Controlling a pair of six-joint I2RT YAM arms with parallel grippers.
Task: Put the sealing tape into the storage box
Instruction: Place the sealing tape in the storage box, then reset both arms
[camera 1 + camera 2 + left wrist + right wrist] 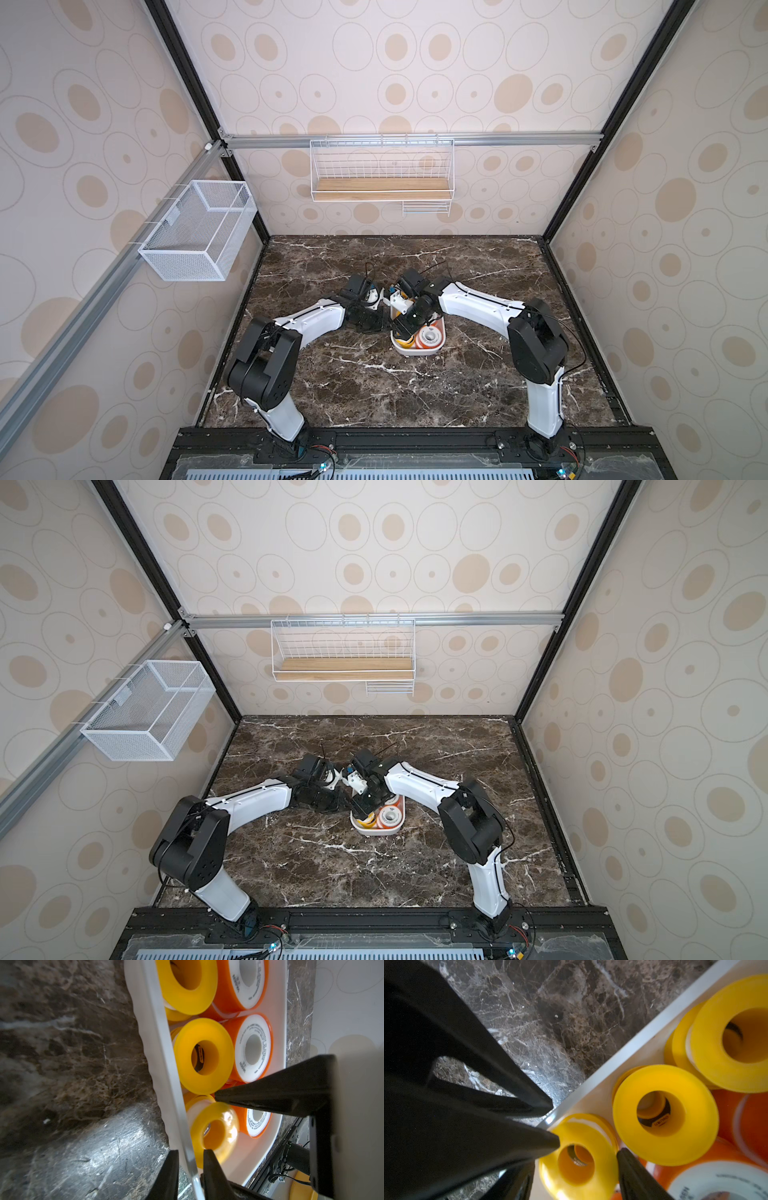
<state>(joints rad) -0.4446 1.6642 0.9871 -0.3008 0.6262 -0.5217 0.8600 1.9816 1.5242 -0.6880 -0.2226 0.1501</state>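
Observation:
The white storage box [417, 353] stands mid-table and holds several spools of sealing tape, yellow ones [204, 1055] and white-faced orange-rimmed ones [252, 1049]. My left gripper [191, 1152] is shut on the box's left wall [158, 1043], one finger outside and one inside. My right gripper [575, 1155] is open inside the box's near left corner. Its fingers flank a yellow spool [577, 1159] that looks blurred and lies loose between them. One of its fingertips is hidden behind the left gripper's fingers [529, 1136]. In both top views the wrists cover much of the box [376, 833].
A white mesh basket [199, 232] hangs on the left wall. A wire shelf with a wooden board [382, 183] hangs on the back wall. The dark marble table [374, 395] stretches around the box.

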